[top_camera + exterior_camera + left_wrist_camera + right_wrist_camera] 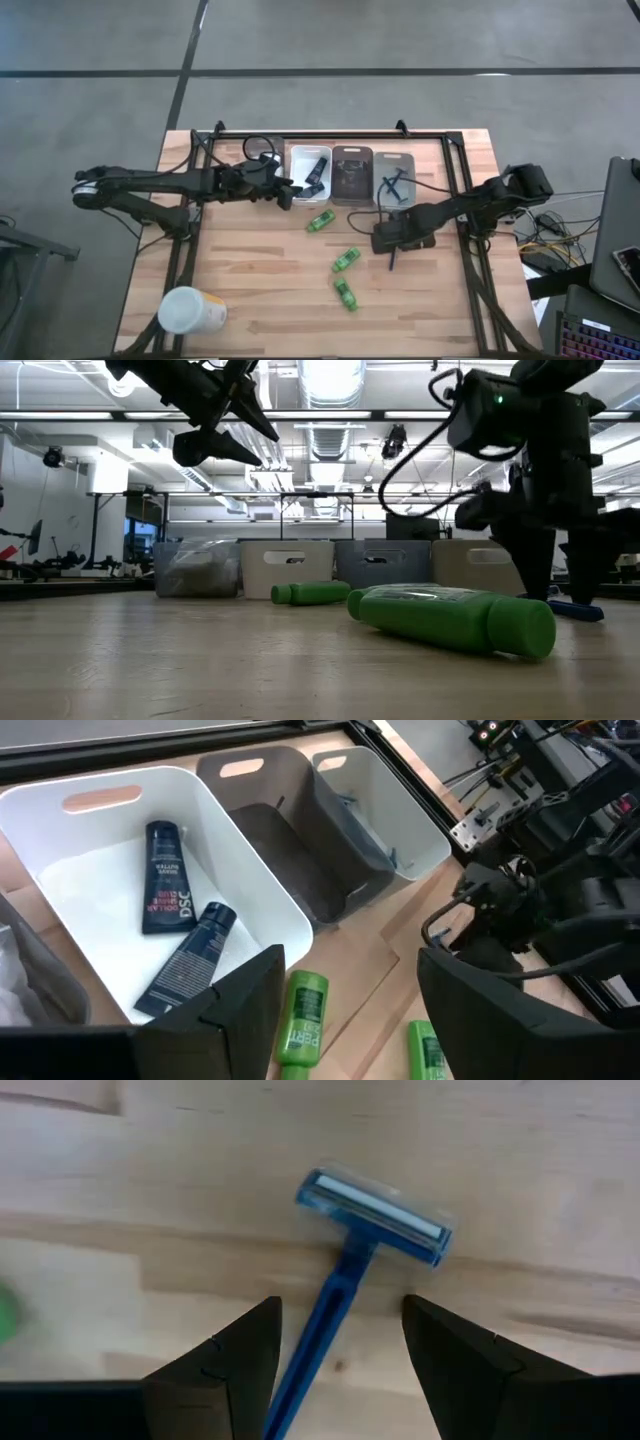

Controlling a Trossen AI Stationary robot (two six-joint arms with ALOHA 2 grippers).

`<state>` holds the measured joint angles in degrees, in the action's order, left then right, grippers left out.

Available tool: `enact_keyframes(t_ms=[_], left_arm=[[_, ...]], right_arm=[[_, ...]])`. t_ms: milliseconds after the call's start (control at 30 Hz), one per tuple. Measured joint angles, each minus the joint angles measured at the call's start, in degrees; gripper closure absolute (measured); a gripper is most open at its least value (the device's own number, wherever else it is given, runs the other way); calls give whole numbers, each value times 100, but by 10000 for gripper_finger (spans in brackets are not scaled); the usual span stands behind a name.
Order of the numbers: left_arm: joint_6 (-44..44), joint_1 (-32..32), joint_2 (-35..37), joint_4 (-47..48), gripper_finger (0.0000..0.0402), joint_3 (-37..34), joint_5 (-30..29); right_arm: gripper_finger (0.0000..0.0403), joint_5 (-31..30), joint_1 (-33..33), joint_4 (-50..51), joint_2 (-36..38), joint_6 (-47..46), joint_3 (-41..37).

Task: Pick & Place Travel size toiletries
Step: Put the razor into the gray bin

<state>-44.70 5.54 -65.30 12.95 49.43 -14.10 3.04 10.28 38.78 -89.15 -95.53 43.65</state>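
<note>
A blue disposable razor (345,1250) lies flat on the wooden table, its head toward the far side. My right gripper (340,1315) is low over it, open, with one finger on each side of the handle and no visible touch; it also shows from above (393,243). My left gripper (350,975) hangs open and empty above the white bin (310,160), which holds two dark tubes (165,880). Three green bottles (320,222) (346,260) (346,293) lie on their sides on the table. More blue razors (394,187) rest in the right-hand grey bin.
Four small bins stand in a row at the far edge: a grey one with clear plastic in it, the white one, a dark one (352,160) and a grey one (396,160). A white-and-yellow cup (190,312) lies near the table's near left corner. Cables and a black frame (465,190) run along the right side.
</note>
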Motion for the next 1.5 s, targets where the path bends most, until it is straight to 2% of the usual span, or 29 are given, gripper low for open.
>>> enact_keyframes(t_ms=[200,667,867,967,1100,1200,1267,1367,1500], left_arm=[[137,0,2,-1,168,0,-2],[279,0,2,-3,168,0,-32],[292,2,2,-7,168,0,-104],[294,4,2,-9,168,-2,-168],[295,16,2,-31,168,-2,-248],[281,37,2,-57,168,-2,-252],[255,35,2,-72,168,-2,-252],[159,36,2,-83,168,-2,-254],[84,35,2,-83,168,-2,-254]], right_arm=[[223,49,-2,2,-95,194,13],[381,3,-2,278,-6,764,2],[374,-50,-4,319,565,764,10],[374,-518,-18,331,1146,685,171],[377,-1573,-186,547,2003,745,547],[377,-2400,-519,1052,2457,1012,855],[377,-2706,-912,1354,2657,1322,1027],[375,-2610,-1746,1448,2778,2062,1131],[370,-1824,-2927,1328,2617,3173,1107]])
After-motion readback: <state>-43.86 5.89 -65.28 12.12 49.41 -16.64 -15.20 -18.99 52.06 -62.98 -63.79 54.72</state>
